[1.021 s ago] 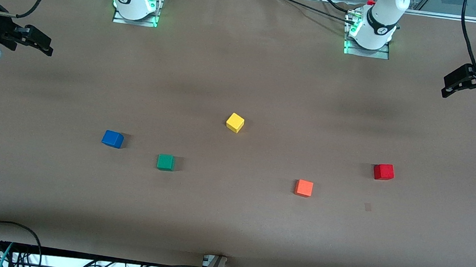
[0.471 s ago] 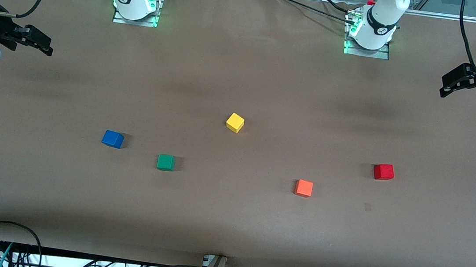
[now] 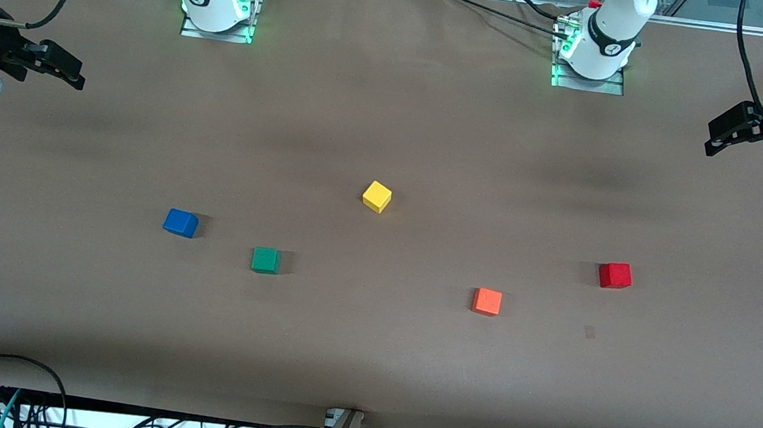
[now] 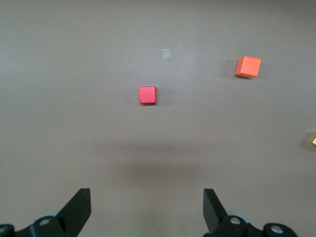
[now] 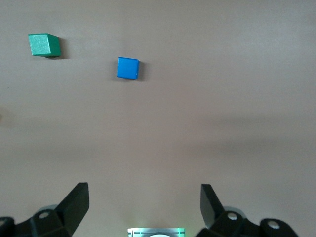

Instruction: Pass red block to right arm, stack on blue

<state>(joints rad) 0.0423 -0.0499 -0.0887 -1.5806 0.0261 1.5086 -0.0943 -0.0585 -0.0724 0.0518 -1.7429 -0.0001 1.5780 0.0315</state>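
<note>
The red block lies on the brown table toward the left arm's end; it also shows in the left wrist view. The blue cube lies toward the right arm's end and shows in the right wrist view. My left gripper is open and empty, high over the table's edge at the left arm's end; its open jaws show in the left wrist view. My right gripper is open and empty, raised over the right arm's end of the table, with its jaws apart in the right wrist view.
A yellow cube sits mid-table. A green cube lies beside the blue one, nearer to the front camera. An orange cube lies nearer to the front camera than the red block. Cables run along the table's edge nearest the front camera.
The left gripper has barely moved in the front view over the last second. The right arm and all cubes have not moved.
</note>
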